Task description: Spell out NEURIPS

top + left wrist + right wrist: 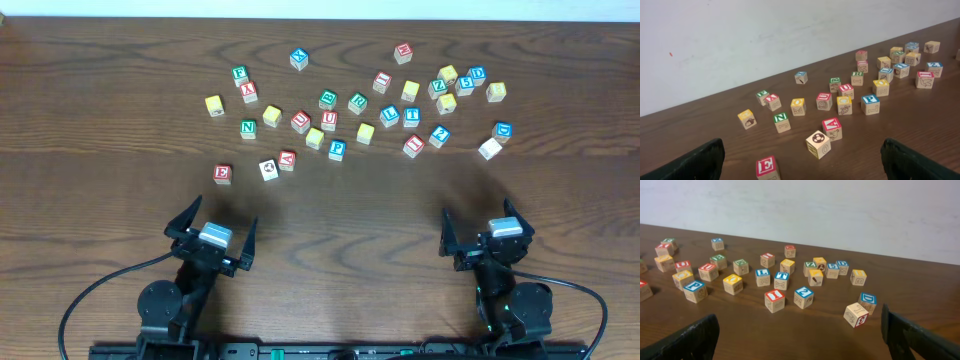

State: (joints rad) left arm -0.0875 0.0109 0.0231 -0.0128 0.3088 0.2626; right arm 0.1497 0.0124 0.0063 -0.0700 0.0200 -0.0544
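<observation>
Small wooden letter cubes lie scattered across the far half of the brown table [330, 215]. The red E [222, 173] is the nearest cube, just ahead of my left gripper [224, 212], low in the left wrist view [767, 167]. Behind it are the green N [248, 128] [781, 121] and the blue P [337, 150] [870, 104]. A red I [413, 145] [774, 300] lies ahead of my right gripper [478, 212]. Both grippers [800, 161] [799, 330] are open and hold nothing. I can read the task's U.
A red U cube [300, 121] [824, 100] sits mid-cluster. A soccer-ball O cube [818, 144] and a red A cube [832, 128] lie right of E. A tipped cube [856, 315] and a blue one [867, 301] are nearest my right gripper. A pale wall backs the table.
</observation>
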